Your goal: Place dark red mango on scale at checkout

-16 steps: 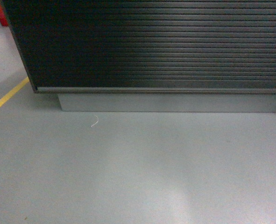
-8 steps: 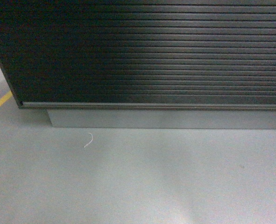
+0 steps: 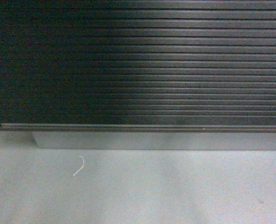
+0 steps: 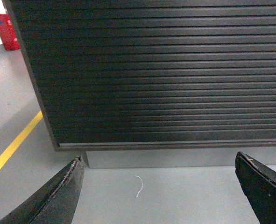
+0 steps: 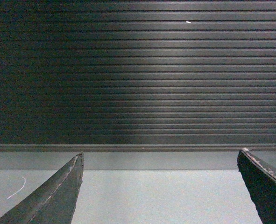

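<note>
Left gripper (image 4: pixel 159 186) hanging wide open with nothing between the jaws, right gripper (image 5: pixel 159 186) same deal, spread and empty. Both pointing low and level at the ribbed black front of the checkout (image 3: pixel 142 65), fingers (image 4: pixel 58 196) framing grey floor (image 3: pixel 175 196) just near of the kickboard. Only seeing fingertips in the wrist views and no arm in the head view, so not saying much more about arm pose than low and forward.

Dark red mango not showing anywhere, scale neither, presumably up on the counter top out of frame. Guessing the mango being fairly hefty for its size, smooth and a bit slippery, bruising if squeezed hard. Probably best gripping across the fat middle, gently.

Little white curl of string (image 3: pixel 79 166) lying on the floor at near left, yellow line (image 4: pixel 14 147) and red box (image 4: pixel 6 31) off at far left
</note>
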Available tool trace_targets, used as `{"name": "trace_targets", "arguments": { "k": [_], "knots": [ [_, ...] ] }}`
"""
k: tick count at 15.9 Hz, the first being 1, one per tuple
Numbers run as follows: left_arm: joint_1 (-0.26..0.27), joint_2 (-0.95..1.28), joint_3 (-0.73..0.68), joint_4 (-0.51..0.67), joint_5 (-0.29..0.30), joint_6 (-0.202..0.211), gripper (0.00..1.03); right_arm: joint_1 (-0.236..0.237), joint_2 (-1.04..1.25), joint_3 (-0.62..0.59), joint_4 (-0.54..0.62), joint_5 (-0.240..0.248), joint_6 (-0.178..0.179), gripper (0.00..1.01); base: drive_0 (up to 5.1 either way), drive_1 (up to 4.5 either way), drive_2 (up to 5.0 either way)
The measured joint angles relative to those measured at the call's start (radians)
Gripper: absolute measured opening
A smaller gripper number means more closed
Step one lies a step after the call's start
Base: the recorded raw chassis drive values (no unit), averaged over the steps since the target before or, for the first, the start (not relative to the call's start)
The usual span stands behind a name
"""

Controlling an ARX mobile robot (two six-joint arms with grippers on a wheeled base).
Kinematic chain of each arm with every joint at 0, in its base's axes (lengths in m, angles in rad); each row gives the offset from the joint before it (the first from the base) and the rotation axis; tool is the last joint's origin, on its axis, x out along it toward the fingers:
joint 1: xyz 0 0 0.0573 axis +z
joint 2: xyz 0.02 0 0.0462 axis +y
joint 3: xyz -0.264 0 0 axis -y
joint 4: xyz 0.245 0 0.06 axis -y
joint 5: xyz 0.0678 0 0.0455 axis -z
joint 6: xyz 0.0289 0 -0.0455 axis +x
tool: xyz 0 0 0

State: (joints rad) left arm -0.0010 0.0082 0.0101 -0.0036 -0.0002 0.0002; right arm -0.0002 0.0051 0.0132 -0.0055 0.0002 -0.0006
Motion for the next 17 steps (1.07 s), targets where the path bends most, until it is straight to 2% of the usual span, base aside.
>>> {"name": "trace_targets", "arguments": {
  "k": [17],
  "knots": [
    [0.0,0.0,0.0,-0.002,0.0,0.0,0.98,0.0,0.0,0.0,0.002,0.0,0.0,0.98,0.0,4.37,-4.3]
  ]
}}
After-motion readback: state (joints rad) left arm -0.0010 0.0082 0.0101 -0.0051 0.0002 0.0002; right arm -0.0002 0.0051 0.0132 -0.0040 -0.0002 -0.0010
